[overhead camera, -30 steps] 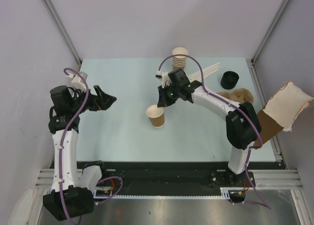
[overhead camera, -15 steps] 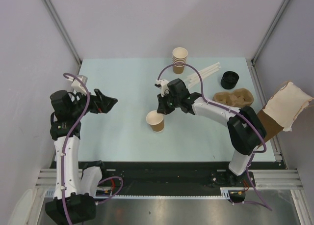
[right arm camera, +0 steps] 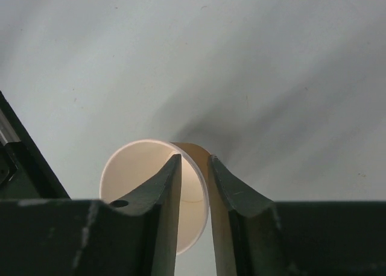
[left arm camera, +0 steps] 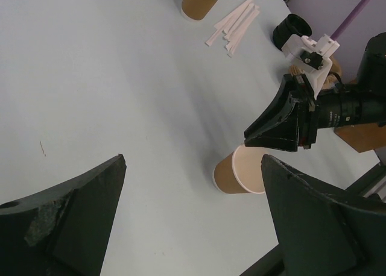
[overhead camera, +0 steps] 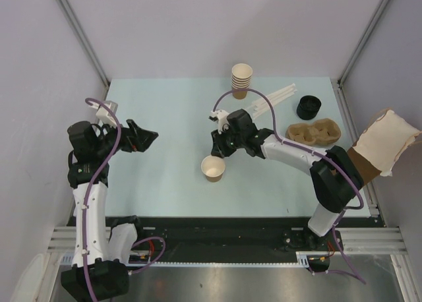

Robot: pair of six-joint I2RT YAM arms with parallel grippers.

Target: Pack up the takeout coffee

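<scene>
A single lidless tan paper cup (overhead camera: pixel 213 169) with a white inside is near the table's middle. My right gripper (overhead camera: pixel 218 154) is opening at its rim, one finger inside and one outside, as the right wrist view shows (right arm camera: pixel 194 159). The cup (right arm camera: pixel 136 173) is upright; I cannot tell whether it touches the table. It also shows in the left wrist view (left arm camera: pixel 232 173). No cup with a black lid is in view. My left gripper (overhead camera: pixel 144 138) is open and empty over the table's left side, well apart from the cup (left arm camera: pixel 193 228).
A stack of lidless cups (overhead camera: pixel 241 80) stands at the back centre. White stirrers (overhead camera: pixel 273 97) lie beside it. A black lid stack (overhead camera: pixel 308 107) and a brown pulp tray (overhead camera: pixel 316 131) sit at the right. A paper bag (overhead camera: pixel 379 147) lies off the right edge.
My right gripper has moved toward the near edge with the lidless cup in it. My left arm shifted slightly a second ago and has since held still.
</scene>
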